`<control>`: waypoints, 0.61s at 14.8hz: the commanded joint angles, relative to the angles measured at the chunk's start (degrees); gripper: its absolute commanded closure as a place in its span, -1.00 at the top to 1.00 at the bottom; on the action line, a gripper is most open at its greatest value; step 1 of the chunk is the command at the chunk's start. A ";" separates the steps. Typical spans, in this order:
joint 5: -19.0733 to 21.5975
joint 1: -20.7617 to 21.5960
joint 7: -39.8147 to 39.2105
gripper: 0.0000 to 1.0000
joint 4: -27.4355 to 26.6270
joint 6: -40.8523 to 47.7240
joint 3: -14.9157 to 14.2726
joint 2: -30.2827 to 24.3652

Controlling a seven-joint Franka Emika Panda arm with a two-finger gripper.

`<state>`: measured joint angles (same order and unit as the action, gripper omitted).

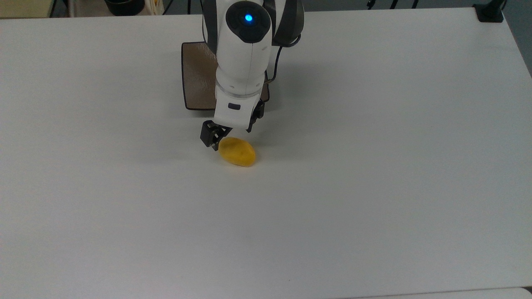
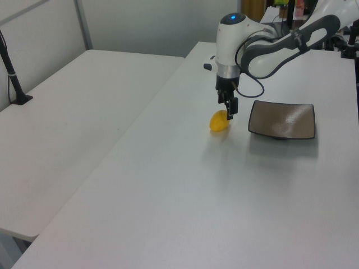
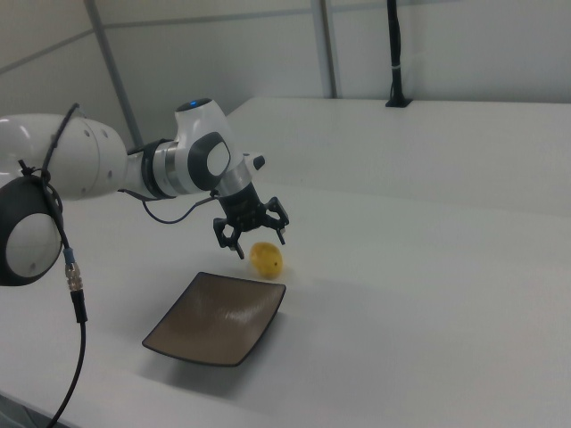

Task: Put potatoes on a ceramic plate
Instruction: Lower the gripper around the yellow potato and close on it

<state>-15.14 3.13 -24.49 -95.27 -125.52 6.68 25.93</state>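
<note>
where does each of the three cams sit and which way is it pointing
Top view: high above the table, looking down; arm enters from the top edge, gripper open over the potato.
Left view: raised beside the table, looking along it; arm reaches in from upper right, plate right of the potato.
Right view: low on the opposite side; arm enters from the left, plate nearest.
All three share gripper, potato and plate.

the potato [image 1: 237,152] was a smooth, bright-yellow oval, lying on its side on the white bench [image 1: 374,166], well in from every edge, its long axis slanting in the top view. the ceramic plate [image 1: 198,79] was square, brown-grey and glossy, with rounded corners, a thin dark rim and upturned edges. it sat flat and bare nearer the bench's far edge in the top view, near the potato but apart from it.
</note>
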 commanded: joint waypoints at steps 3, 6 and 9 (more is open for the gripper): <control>-3.32 -0.85 -0.73 1.00 2.02 -0.69 1.67 3.07; -4.89 -1.02 -0.12 1.00 2.02 -0.69 2.29 4.13; -5.34 -1.46 0.41 0.51 2.02 -0.69 2.55 4.31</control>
<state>-19.10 2.98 -24.48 -94.23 -125.52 7.90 29.49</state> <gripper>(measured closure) 0.018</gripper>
